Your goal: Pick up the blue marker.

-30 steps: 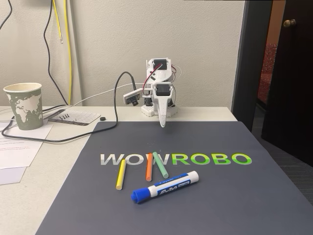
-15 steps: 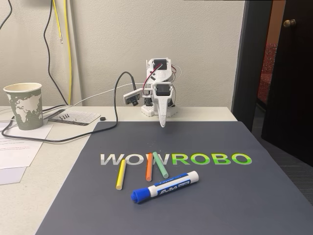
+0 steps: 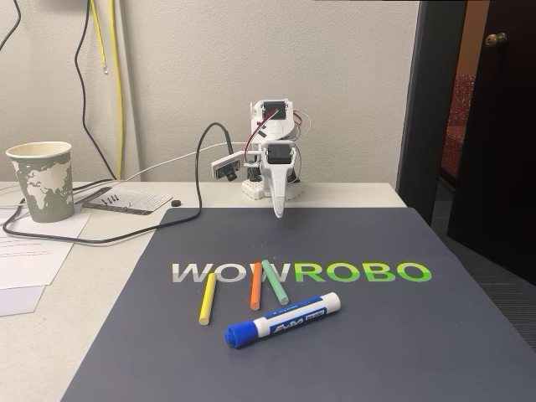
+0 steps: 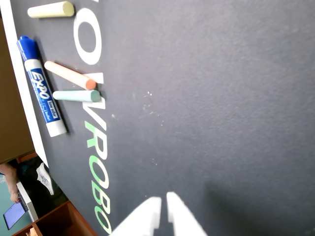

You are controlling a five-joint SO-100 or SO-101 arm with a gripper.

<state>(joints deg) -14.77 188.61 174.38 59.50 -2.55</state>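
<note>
Marker stock, one item of interest: blue marker (image 3: 282, 320), white barrel with blue cap, lying flat and slanted on the dark mat (image 3: 402, 335), cap end toward the fixed camera; in the wrist view (image 4: 41, 84) it lies near the mat's edge. Untouched, not yet lifted

Neighbouring items: yellow stick (image 3: 206, 298) to its left in the fixed view, set apart; orange stick (image 3: 255, 285) and green stick (image 3: 275, 281) just behind the barrel, their near ends close to it but seemingly not touching

Arm: white, folded at the far edge of the surface (image 3: 109, 251), fingers (image 3: 279, 211) pointing down at the mat, well apart from the marker. Fingers fully closed, grasping nothing

Other contents: paper cup (image 3: 42, 180), black cable (image 3: 109, 230), papers at left

Risks, as judged: fingers must part before descent or they will strike the barrel and roll it; an approach from behind could catch the green or orange stick instead; round barrel likely to slip if gripped off-centre
</note>
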